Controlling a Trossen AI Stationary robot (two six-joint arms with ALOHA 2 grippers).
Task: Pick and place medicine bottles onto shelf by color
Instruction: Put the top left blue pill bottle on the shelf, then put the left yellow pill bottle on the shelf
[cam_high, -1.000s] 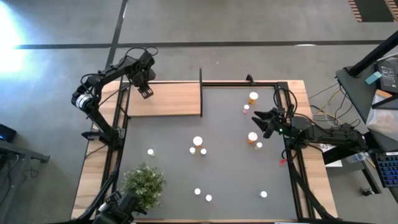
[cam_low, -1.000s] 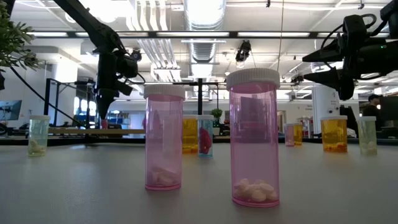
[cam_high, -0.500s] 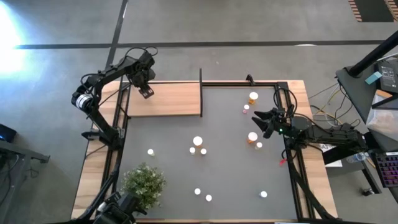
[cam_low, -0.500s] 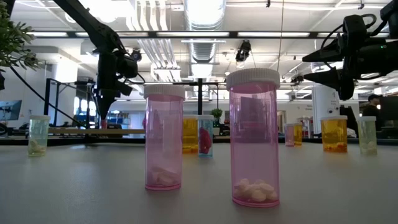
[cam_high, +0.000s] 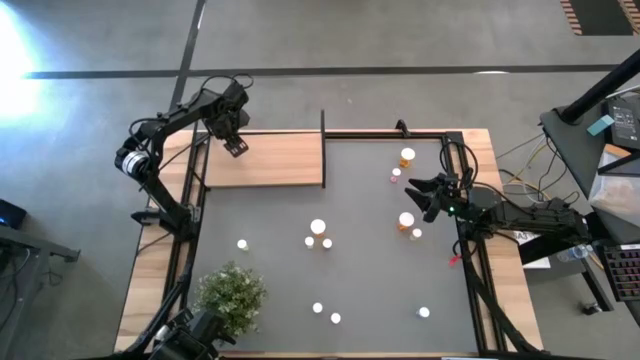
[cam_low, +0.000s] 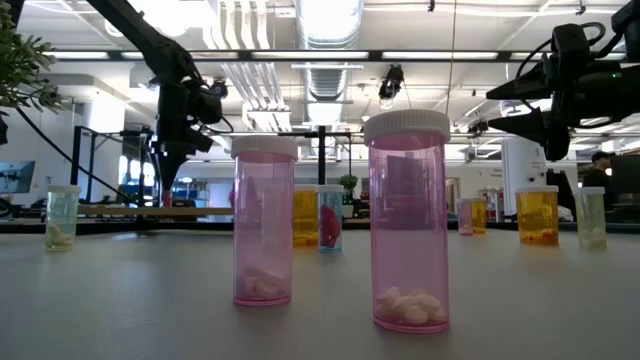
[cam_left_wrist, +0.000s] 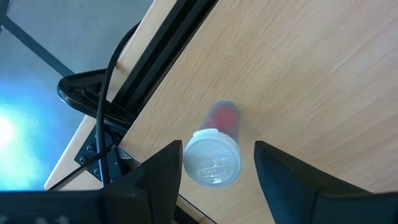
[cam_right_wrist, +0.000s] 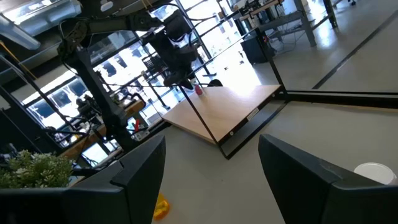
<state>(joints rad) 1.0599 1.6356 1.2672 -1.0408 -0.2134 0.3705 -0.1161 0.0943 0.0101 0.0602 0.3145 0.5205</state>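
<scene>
The left claw (cam_left_wrist: 214, 163) hangs over the far left corner of the shelf (cam_high: 280, 160). A second ago it was mostly shut. Now its fingers (cam_left_wrist: 163, 168) have spread part way, and they stand on each side of a small bluish bottle (cam_left_wrist: 214, 149) without squeezing it. The bottle stands on the shelf under the claw. I think this means the bottle has just been let go, so one bluish one is now put away.

The bottle is see-through bluish with red contents and a white ribbed cap, and it stands straight up on the light wood.

The right claw (cam_high: 416, 187) waits open and empty far from the shelf, by the orange bottles (cam_high: 406, 222). More bottles stand on the tabletop (cam_high: 380, 280), off the shelf.
</scene>
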